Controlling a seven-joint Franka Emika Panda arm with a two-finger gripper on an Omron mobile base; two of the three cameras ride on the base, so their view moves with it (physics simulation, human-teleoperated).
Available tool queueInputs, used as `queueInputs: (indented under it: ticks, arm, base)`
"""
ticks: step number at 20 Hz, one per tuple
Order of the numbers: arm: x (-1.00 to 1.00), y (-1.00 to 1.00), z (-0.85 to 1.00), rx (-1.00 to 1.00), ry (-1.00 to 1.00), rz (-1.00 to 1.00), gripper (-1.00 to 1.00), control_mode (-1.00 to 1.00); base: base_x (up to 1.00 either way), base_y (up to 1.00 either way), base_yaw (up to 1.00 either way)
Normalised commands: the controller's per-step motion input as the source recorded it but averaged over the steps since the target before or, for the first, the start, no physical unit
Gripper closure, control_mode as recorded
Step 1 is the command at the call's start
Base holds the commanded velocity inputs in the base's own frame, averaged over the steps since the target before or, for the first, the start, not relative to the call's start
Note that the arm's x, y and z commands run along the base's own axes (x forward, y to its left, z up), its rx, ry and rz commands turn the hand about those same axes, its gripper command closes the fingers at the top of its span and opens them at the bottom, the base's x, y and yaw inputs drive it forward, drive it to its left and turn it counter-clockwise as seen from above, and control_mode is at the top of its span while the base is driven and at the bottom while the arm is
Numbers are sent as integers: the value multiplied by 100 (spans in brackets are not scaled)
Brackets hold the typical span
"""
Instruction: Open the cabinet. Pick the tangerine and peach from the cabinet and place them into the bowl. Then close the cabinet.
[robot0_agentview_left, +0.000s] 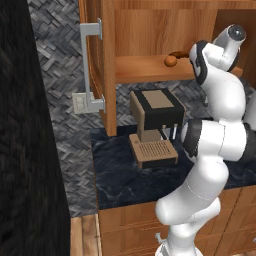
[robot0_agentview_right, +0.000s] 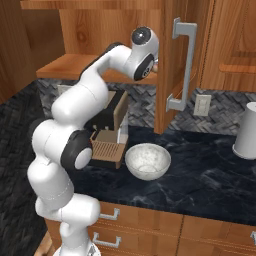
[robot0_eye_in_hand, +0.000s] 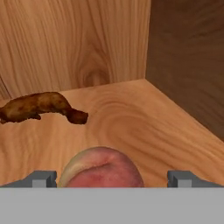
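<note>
The cabinet (robot0_agentview_left: 107, 65) stands with both doors swung open, and its right door (robot0_agentview_right: 170, 60) shows in the right base view. My arm reaches onto the wooden shelf (robot0_eye_in_hand: 144, 118). The peach (robot0_eye_in_hand: 103, 168), pinkish-cream with a red blush, lies on the shelf right between the finger tips (robot0_eye_in_hand: 41, 178) of my gripper (robot0_eye_in_hand: 113, 179), which is open around it without touching. The tangerine (robot0_agentview_left: 170, 60) sits on the shelf to the left of my arm. The speckled whitish bowl (robot0_agentview_right: 147, 161) stands on the dark counter below, beside the coffee machine.
A dark brown elongated item (robot0_eye_in_hand: 41, 106) lies on the shelf beyond the peach, to the left. The brown coffee machine (robot0_agentview_left: 155, 125) stands under the cabinet. A white cylinder (robot0_agentview_right: 247, 131) stands at the counter's right. Drawers run below the counter edge.
</note>
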Motion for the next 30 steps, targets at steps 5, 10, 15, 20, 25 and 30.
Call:
queueInputs:
  ticks: [5, 10, 15, 20, 25, 30]
  arm:
    - [11, 0, -3, 0, 3, 0, -100, -100]
    - [15, 0, -21, 0, 5, 0, -100, -100]
    - [16, 0, -32, 0, 0, 0, -100, -100]
    - [-10, 12, -80, 3, 0, 0, -100, -100]
    - [-18, 30, -100, 1, -2, 0, 100, -100]
    - [0, 33, -65, 0, -1, 0, 100, -100]
  base:
    - [0, 0, 0]
    - [0, 0, 0]
    - [0, 0, 0]
    - [0, 0, 0]
    - [0, 0, 0]
    - [0, 0, 0]
